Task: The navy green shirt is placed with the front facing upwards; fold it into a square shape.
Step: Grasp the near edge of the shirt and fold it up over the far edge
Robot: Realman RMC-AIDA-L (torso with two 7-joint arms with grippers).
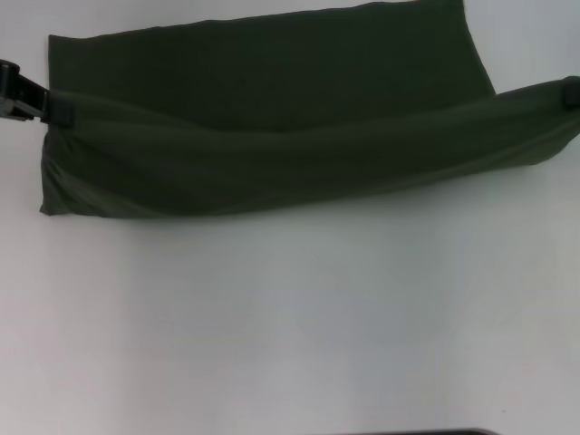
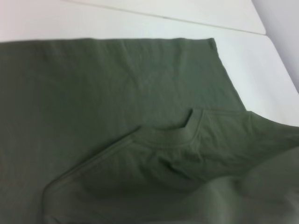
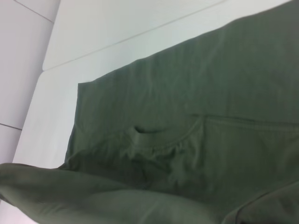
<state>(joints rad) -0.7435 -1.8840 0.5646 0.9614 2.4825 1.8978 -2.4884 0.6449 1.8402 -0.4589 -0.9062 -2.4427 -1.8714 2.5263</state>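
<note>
Left hand: at the left edge of the head view, reaching in level from the side, black fingers closed on the left end of a raised fold of the navy green shirt.
Left arm pose: only the hand's black body visible, raised and about level with the fold it holds.
Right hand: at the right edge of the head view, just a dark tip showing, pressed on the right end of the same fold; appears clamped on the cloth, fingers themselves mostly out of frame.
Right arm pose: out of view beyond the tip; slightly higher in the head view than the left hand.
Fold between the hands: a thick rolled band of cloth stretched across from left hand to right hand, sagging a little toward the middle, lifted above the flat layer beneath.
Shirt, flat part: spread on the white counter behind the fold, far edge straight, plain green surface up, no print visible.
Shirt, near edge: lower left corner resting on the counter, below the left hand.
Left wrist view: ribbed collar lying over the flat cloth, a seam running off from it.
Right wrist view: collar bunched and creased, with a stitched seam beside it; a fold of cloth in the foreground.
Counter: white, a seam line visible beyond the shirt's far edge in both wrist views.
</note>
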